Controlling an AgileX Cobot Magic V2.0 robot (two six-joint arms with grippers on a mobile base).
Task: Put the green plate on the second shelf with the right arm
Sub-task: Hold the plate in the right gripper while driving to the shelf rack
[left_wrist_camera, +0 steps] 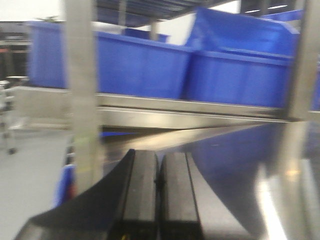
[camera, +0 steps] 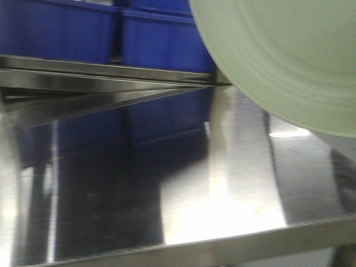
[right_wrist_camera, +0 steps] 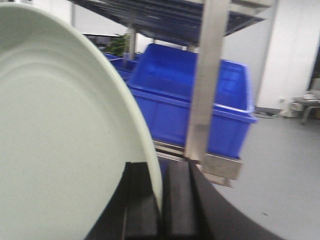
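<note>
The green plate (camera: pixel 289 55) is pale sage with faint rings and hangs tilted at the upper right of the front view, above a shiny steel shelf (camera: pixel 167 183). In the right wrist view the plate (right_wrist_camera: pixel 60 140) fills the left side. My right gripper (right_wrist_camera: pixel 160 165) is shut on its rim, one black finger on each face. In the left wrist view, my left gripper (left_wrist_camera: pixel 160 154) is shut with its black pads pressed together and nothing between them. Neither gripper shows in the front view. I cannot tell which level of the rack this shelf is.
Blue plastic bins (camera: pixel 111 33) stand behind the shelf's back rail (camera: pixel 100 75). More blue bins (left_wrist_camera: pixel 200 75) fill the rack in the left wrist view. Upright steel posts (right_wrist_camera: pixel 207 75) (left_wrist_camera: pixel 82 100) stand close to each gripper. The shelf's front lip (camera: pixel 222 245) runs along the bottom.
</note>
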